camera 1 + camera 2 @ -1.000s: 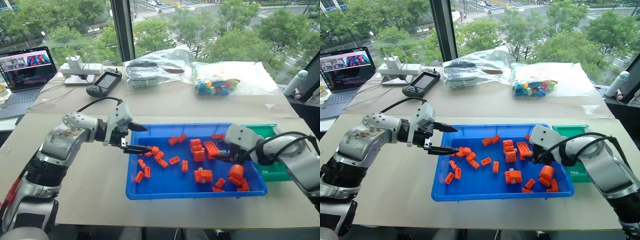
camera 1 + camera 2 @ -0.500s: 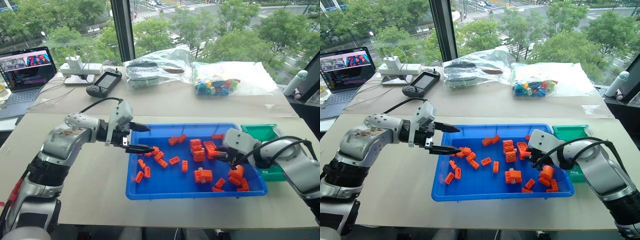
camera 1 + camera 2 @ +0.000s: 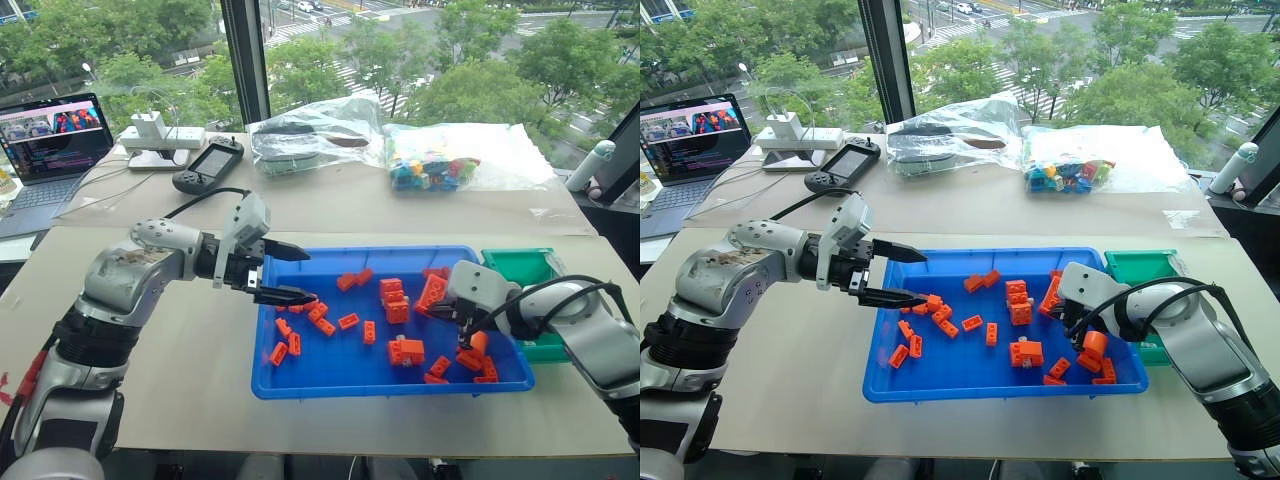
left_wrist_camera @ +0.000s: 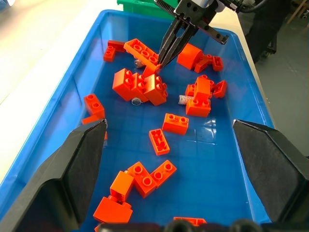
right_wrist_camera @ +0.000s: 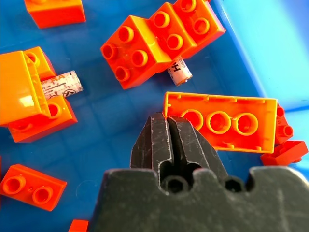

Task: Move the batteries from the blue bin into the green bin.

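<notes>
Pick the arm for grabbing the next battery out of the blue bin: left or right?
Right, probably. The right claw hangs shut among the bricks, beside the batteries half hidden under them in the blue bin. The left claw, open, hovers over the bin's left end.

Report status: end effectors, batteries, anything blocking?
Left end effector open, over blue bin's left end. Right end effector shut, tips against long orange brick. Three batteries in bin, part-buried under orange bricks.
</notes>
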{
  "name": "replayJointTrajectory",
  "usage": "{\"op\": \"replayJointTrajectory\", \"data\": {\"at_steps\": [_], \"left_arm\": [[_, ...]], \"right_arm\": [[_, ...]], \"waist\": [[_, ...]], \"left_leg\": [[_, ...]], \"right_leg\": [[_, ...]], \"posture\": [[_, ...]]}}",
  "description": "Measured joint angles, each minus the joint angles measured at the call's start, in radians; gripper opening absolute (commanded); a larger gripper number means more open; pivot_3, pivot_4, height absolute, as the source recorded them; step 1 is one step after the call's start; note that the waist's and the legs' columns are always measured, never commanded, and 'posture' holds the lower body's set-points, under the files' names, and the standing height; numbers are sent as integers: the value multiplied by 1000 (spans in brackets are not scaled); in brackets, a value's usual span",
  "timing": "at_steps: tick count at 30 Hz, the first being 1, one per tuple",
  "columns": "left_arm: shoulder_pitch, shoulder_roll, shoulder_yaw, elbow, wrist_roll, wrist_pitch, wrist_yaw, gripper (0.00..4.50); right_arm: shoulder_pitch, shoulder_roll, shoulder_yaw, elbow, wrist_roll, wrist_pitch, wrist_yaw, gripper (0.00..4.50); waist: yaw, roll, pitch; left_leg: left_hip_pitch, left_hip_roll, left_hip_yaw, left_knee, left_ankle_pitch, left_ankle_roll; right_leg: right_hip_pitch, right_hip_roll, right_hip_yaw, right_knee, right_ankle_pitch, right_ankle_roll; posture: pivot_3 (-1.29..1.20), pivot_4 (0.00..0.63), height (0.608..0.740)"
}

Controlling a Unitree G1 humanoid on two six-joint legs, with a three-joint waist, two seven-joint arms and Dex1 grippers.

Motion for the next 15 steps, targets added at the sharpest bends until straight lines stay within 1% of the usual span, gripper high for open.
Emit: {"op": "replayJointTrajectory", "data": {"at_steps": [7, 9, 11, 13, 14, 15], "left_arm": [[0, -3, 0, 0, 0, 0, 13, 4500], [0, -8, -1, -1, 0, 0, 16, 4500], [0, -9, -1, -5, 0, 0, 18, 4500], [0, -9, -1, -7, 0, 0, 18, 4500], [0, -9, -1, -8, 0, 0, 18, 4500], [1, -8, 0, -8, 0, 0, 17, 4500]], "right_arm": [[-33, -8, -1, 0, 4, 3, 37, 25], [-65, -23, -31, -6, 23, 20, 49, 25], [-95, -51, -82, -45, 73, 89, 74, 25], [-110, -51, -99, -80, 114, 137, 86, 25], [-125, -45, -100, -101, 145, 176, 94, 25], [-158, -9, -98, -129, 191, 228, 94, 25]], "waist": [[0, 0, 0], [0, 0, 0], [1, 0, 0], [0, 0, 0], [-1, 0, 0], [-5, 0, 0]], "left_leg": [[0, 0, 0, 0, 0, 0], [0, 0, 0, 0, 0, 0], [0, 0, 0, 0, 0, 0], [0, 0, 0, 0, 0, 0], [0, 0, 0, 0, 0, 0], [0, 1, 0, 0, 0, 0]], "right_leg": [[0, 0, 0, 0, 0, 0], [0, 0, 0, 0, 0, 0], [0, 0, 0, 0, 0, 0], [0, 0, 0, 0, 0, 0], [0, 0, 0, 0, 0, 0], [0, 1, 0, 0, 0, 0]], "posture": [[0, 150, 732], [0, 150, 732], [0, 150, 732], [0, 150, 732], [0, 150, 732], [0, 150, 732]]}}
